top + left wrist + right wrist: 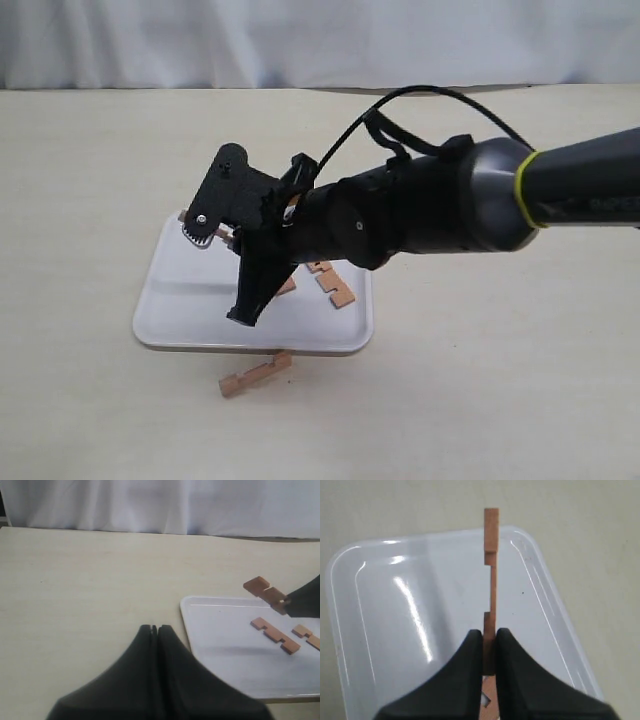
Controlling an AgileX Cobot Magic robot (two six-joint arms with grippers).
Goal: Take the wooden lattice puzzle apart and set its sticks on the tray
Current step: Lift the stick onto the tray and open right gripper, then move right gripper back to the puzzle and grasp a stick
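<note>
No interlocked wooden lattice puzzle shows, only single sticks. My right gripper (490,635) is shut on one notched reddish-brown stick (491,580), holding it above the white tray (420,630) near its far left rim. The same held stick (264,591) sticks out over the rim in the left wrist view. Two sticks (275,635) (307,637) lie flat on the tray (225,655). Another stick (255,375) lies on the table just in front of the tray (190,300). My left gripper (156,627) is shut and empty over the bare table beside the tray, out of the exterior view.
The right arm (430,210) reaches in from the right and hides the middle of the tray. A white curtain (320,40) closes the far edge of the beige table (500,380).
</note>
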